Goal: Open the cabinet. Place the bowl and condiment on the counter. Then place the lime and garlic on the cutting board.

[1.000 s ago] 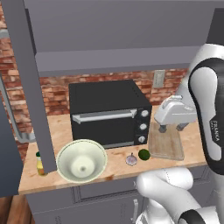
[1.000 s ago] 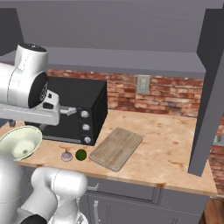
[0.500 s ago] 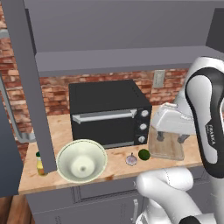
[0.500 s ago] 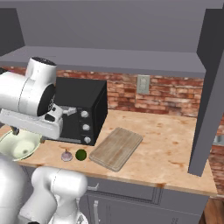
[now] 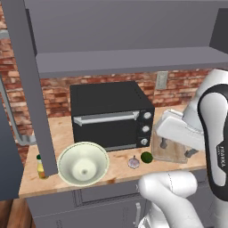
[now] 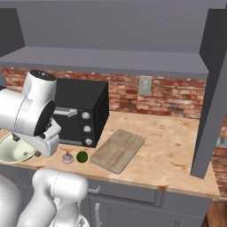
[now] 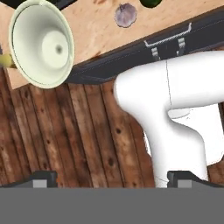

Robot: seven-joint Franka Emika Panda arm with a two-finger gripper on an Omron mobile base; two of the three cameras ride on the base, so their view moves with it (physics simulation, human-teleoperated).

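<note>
So the cabinet [image 5: 124, 40] is open above the counter [image 6: 177, 150] and looks bare inside. Using the black oven [image 5: 109, 113] as my landmark: the bowl [image 5: 83, 164] sits on the counter in front of the oven's left corner, nothing in it, and it hangs slightly over the counter edge. The cutting board [image 6: 117, 150] lies bare just right of the oven. Garlic [image 5: 133, 162] and lime [image 5: 146, 156] sit side by side in front of the oven's right end, off the board. The condiment [image 5: 41, 165] stands left of the bowl, half hidden by the door.

My gripper [image 7: 111, 177] has its fingers spread wide, holding nothing, up off the counter.

Worry: both are small and round, so a sloppy pinch could roll one off the front edge, or nudge its neighbour.
</note>
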